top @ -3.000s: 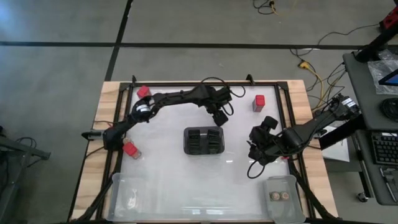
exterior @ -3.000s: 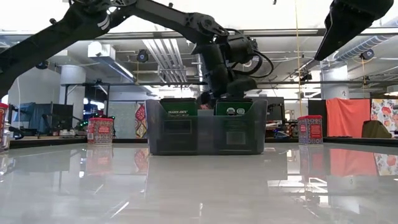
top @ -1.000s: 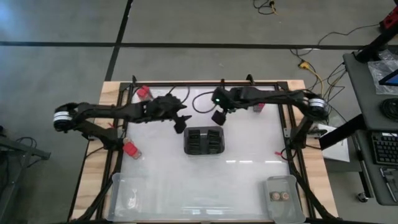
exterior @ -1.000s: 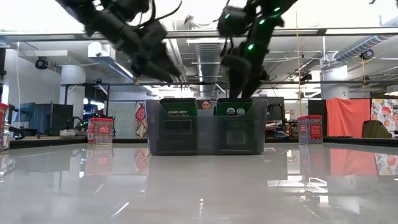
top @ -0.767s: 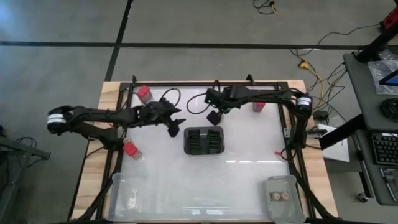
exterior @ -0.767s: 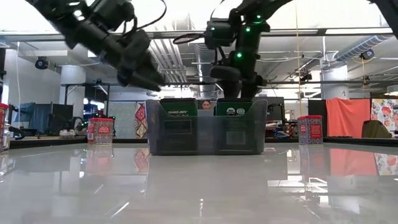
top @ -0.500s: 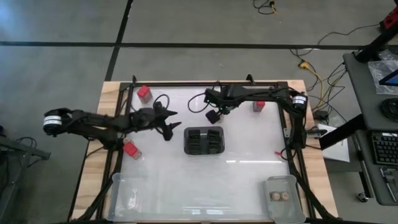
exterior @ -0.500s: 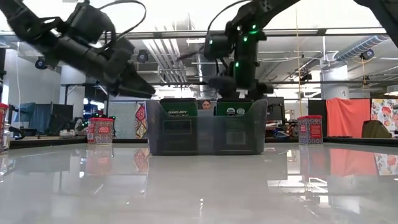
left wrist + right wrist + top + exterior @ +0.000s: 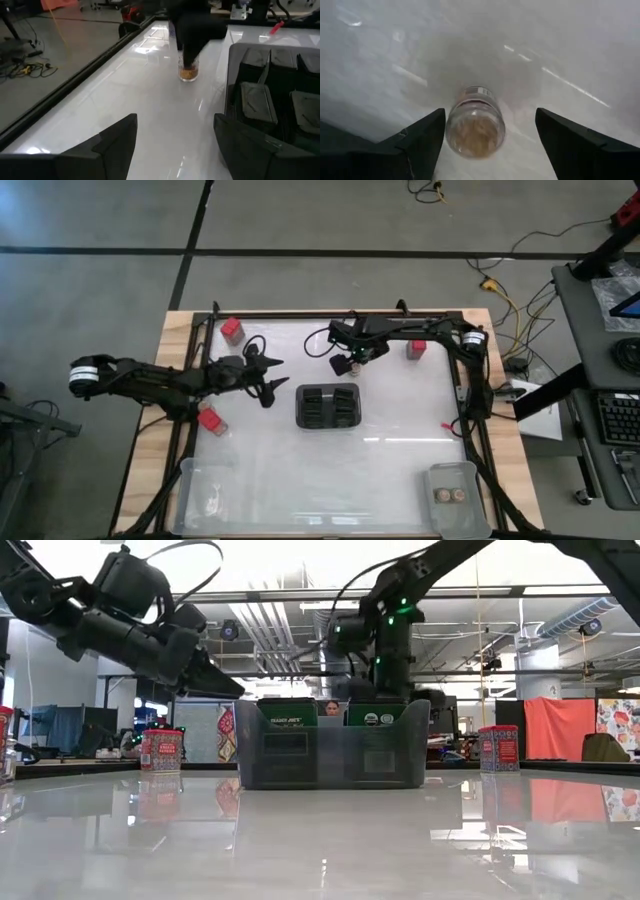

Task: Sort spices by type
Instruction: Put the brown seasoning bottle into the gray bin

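A small round jar (image 9: 476, 130) with tan contents stands upright on the white table just beyond the dark slotted holder (image 9: 328, 407). My right gripper (image 9: 490, 114) points down over it, open, one finger on each side with a gap to each. In the left wrist view the jar (image 9: 188, 72) shows under that gripper. My left gripper (image 9: 271, 378) hovers open and empty, left of the holder. Red boxes stand at the far left (image 9: 232, 330), far right (image 9: 417, 348) and left side (image 9: 209, 419).
A clear bin (image 9: 215, 490) sits at the near left. Another clear bin (image 9: 455, 476) at the near right holds two round jars. A dark frame rail (image 9: 330, 316) runs round the table. Bare white surface lies in front of the holder.
My left gripper has drawn back toward the table's left edge and risen, away from the holder. My right gripper has come down over the small jar beyond the holder and rolled about its own axis, and its arm has stretched along the far edge. The jar has stayed put.
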